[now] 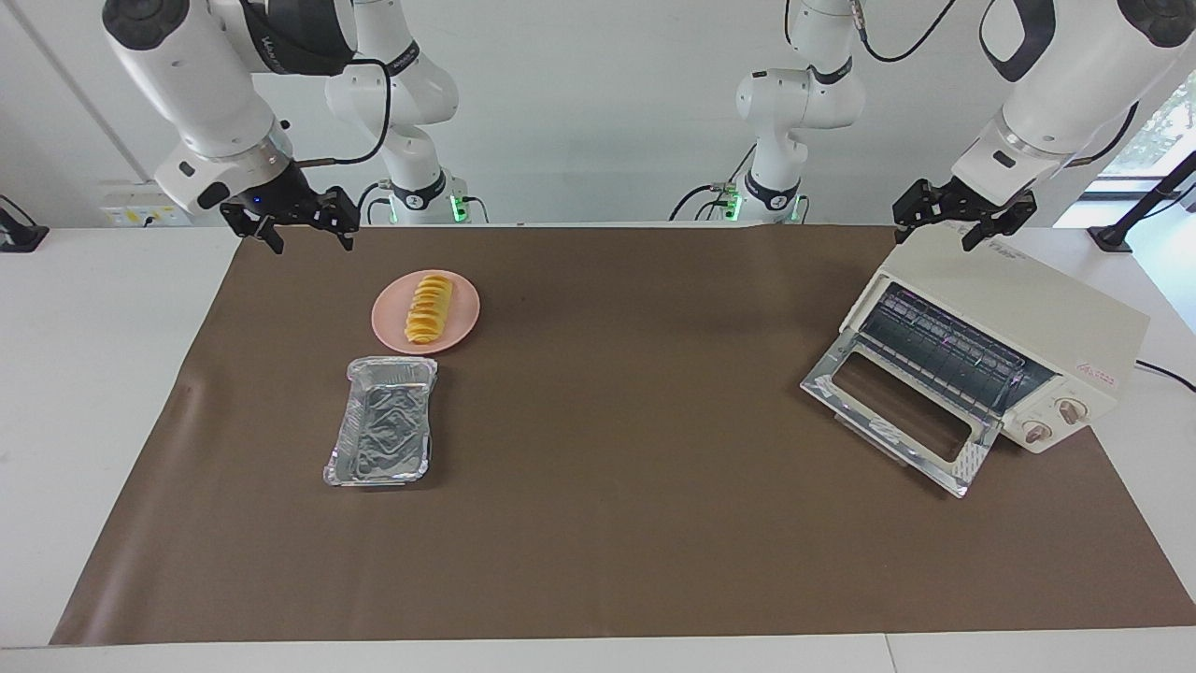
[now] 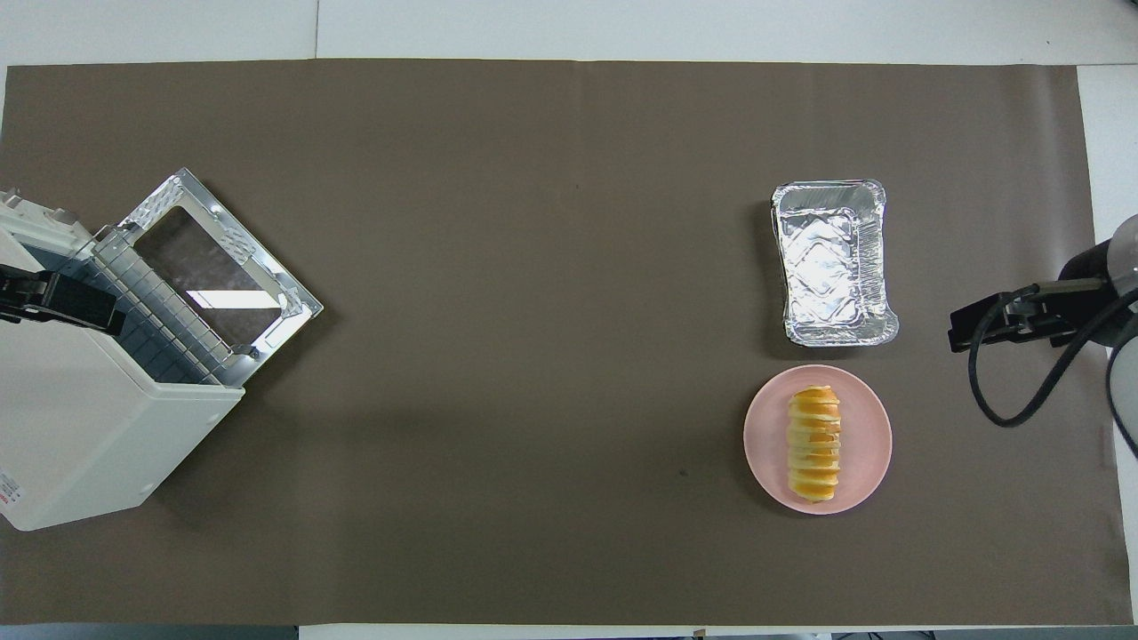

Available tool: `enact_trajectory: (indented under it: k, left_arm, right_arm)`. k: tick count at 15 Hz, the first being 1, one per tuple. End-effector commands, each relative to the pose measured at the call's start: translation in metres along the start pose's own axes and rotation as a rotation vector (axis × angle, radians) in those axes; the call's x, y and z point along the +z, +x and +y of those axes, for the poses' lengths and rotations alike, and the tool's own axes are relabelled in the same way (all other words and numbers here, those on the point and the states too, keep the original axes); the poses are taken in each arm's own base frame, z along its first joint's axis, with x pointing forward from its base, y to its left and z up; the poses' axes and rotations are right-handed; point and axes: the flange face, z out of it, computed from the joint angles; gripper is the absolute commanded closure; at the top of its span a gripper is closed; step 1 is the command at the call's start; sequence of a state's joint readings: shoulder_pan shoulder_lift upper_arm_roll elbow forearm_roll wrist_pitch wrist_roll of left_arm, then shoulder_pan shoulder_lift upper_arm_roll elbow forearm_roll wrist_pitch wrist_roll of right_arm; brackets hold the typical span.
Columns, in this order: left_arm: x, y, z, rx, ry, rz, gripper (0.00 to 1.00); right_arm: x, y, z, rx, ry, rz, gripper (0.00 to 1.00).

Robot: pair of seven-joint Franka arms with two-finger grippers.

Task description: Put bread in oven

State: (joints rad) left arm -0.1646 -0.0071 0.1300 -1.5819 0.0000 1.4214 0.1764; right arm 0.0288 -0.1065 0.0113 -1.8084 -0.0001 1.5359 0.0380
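Observation:
The bread (image 1: 429, 307) is a ridged yellow-orange loaf lying on a round pink plate (image 1: 467, 322) at the right arm's end of the table; it also shows in the overhead view (image 2: 815, 444). The cream-white oven (image 1: 1028, 308) stands at the left arm's end with its glass door (image 1: 897, 407) dropped open and the wire rack showing. My right gripper (image 1: 313, 238) is open and empty, up over the mat's edge beside the plate. My left gripper (image 1: 937, 234) is open and empty, over the oven's top (image 2: 80, 427).
A crinkled silver foil tray (image 1: 383, 435) lies empty on the mat just farther from the robots than the plate. A brown mat (image 1: 635, 374) covers the table between the plate and the oven.

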Motion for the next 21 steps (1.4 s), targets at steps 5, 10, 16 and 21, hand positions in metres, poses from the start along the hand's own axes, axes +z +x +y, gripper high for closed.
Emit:
enact_trajectory:
  k: [5,10,16,21]
  left_arm:
    - [-0.005,-0.005,-0.002,-0.002,0.013,-0.006,0.00]
    - [-0.005,-0.005,-0.002,0.000,0.013,-0.006,0.00]
    - [-0.005,-0.005,-0.002,0.000,0.013,-0.006,0.00]
    - [-0.005,-0.005,-0.002,0.000,0.013,-0.006,0.00]
  right_arm:
    - [0.111,-0.045,-0.070,0.068,0.006,0.029,0.00]
    - [0.187,-0.051,-0.062,0.093,0.027,0.056,0.00]
    - [0.238,-0.054,-0.033,0.160,0.038,0.084,0.00]
    - [0.259,-0.058,-0.037,0.198,0.037,0.086,0.01]
